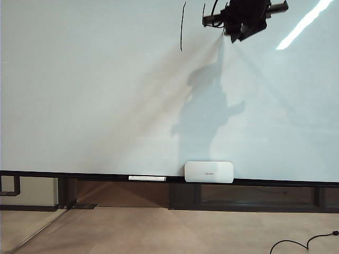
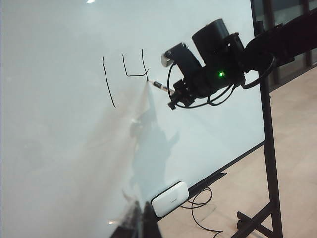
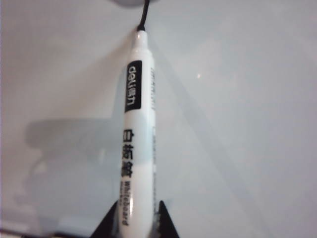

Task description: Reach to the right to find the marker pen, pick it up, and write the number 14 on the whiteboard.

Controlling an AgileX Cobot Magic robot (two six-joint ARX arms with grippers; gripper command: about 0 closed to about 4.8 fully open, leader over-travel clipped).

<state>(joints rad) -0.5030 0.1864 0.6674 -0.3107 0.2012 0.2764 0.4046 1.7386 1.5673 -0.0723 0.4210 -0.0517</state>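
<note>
The whiteboard (image 1: 95, 95) fills the exterior view. High on it is the number 14: a tall "1" (image 2: 108, 82) and an open-topped "4" (image 2: 136, 75) in thin black strokes. My right gripper (image 3: 137, 208) is shut on the white marker pen (image 3: 136, 124). The pen's black tip (image 3: 141, 31) touches the board at the lower end of the right stroke of the "4". In the exterior view the right gripper (image 1: 241, 24) is at the top, right of the middle. My left gripper (image 2: 142, 218) is held up facing the board, fingers together and empty.
A white rounded eraser (image 1: 208, 172) sits on the dark lower rail (image 1: 79, 175). Left of it a thin white stick (image 1: 146, 178) lies on the same rail. A black cable (image 1: 302, 244) trails on the floor at the right. The board's dark stand post (image 2: 270, 173) rises from the floor.
</note>
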